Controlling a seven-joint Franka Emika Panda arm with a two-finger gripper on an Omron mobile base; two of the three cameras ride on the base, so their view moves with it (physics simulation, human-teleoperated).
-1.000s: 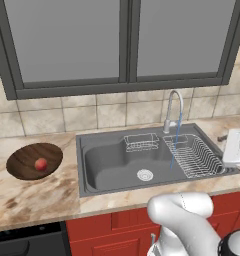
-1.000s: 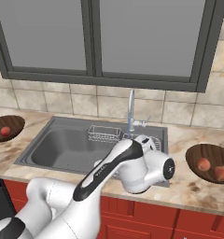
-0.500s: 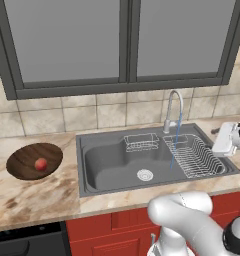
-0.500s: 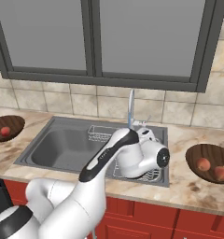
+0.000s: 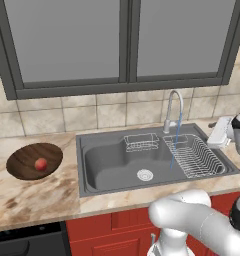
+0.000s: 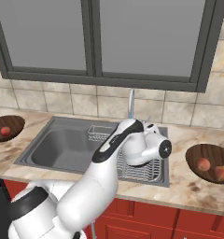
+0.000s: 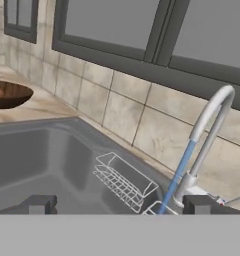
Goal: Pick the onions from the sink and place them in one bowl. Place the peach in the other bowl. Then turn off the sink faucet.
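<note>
The sorting part of the task looks done, judging by how things lie. The peach (image 5: pixel 40 164) sits alone in the wooden bowl (image 5: pixel 22 162) on the counter (image 5: pixel 37 200) left of the sink (image 5: pixel 112 170), and the two onions (image 6: pixel 212 168) lie side by side in the other wooden bowl (image 6: pixel 200 154) on the counter to the sink's right. The basin itself holds no produce, just its round white drain (image 5: pixel 145 174), a small wire basket (image 5: pixel 141 142) at the back wall and the wire dish rack (image 5: pixel 194 156) on the right side.

What remains is the faucet (image 5: pixel 172 107). A thin blue stream of water (image 5: pixel 175 142) runs from its arched spout down into the rack side of the basin, so it is plainly on. That explains the arm's posture: the hand (image 5: pixel 227 131) is raised at the right end of the sink, level with the faucet's base and close beside it, and the hand view looks straight past the gooseneck and its stream, with the small side lever (image 7: pixel 232 201) low at the right edge.

The jaws stand wide apart, their two dark tips (image 7: pixel 42 204) far to either side of the hand view, and nothing sits between them; they touch neither the lever nor the spout. I judge the next move to be a short reach to push the lever.
</note>
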